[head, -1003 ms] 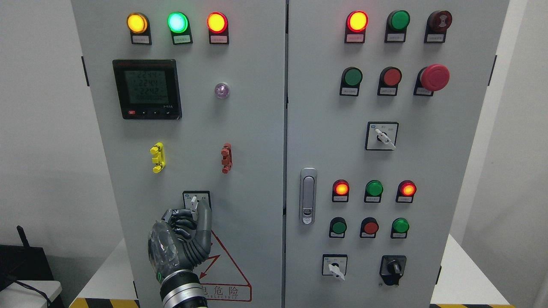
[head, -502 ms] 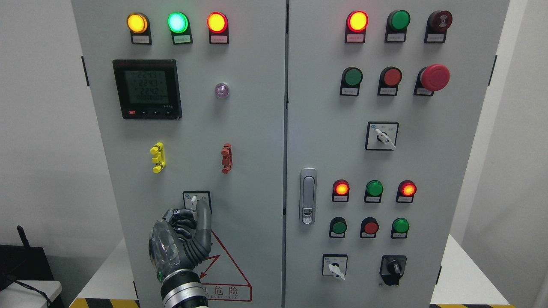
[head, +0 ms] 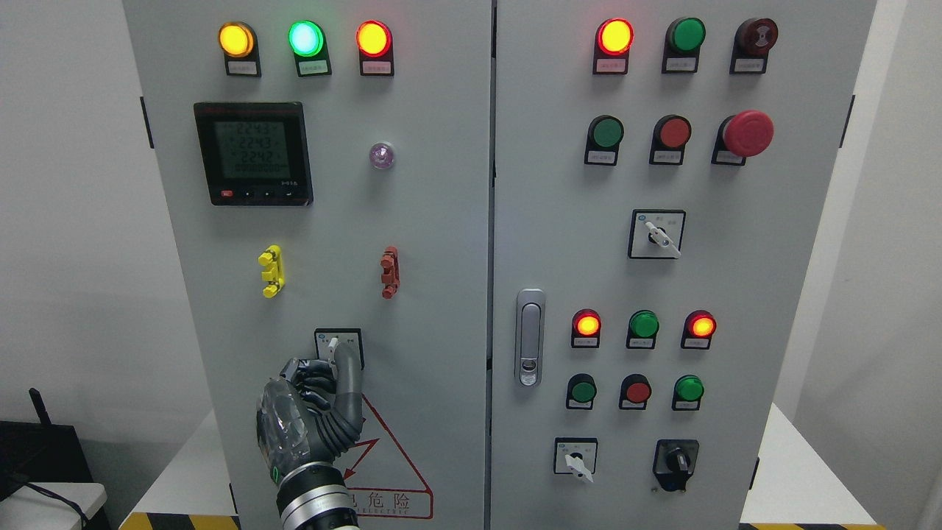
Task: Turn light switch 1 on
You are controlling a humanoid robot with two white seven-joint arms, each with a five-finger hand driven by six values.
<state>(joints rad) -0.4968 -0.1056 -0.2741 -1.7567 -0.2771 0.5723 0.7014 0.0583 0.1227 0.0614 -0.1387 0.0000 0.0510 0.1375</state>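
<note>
Grey cabinet (head: 441, 243), left hand (head: 313, 412) still pinching switch lever (head: 335, 351)

A grey cabinet (head: 441, 243) with two doors fills the head view. The left hand (head: 313, 412) comes up from the bottom edge, fingers curled around the white lever of the rotary switch (head: 337, 344) low on the left door, above a red warning triangle (head: 383, 456). Higher on that door sit a meter (head: 253, 153) and yellow, green and red lamps, all lit. The right door carries a handle (head: 530, 337), a red mushroom button (head: 747, 133) and more switches.
</note>
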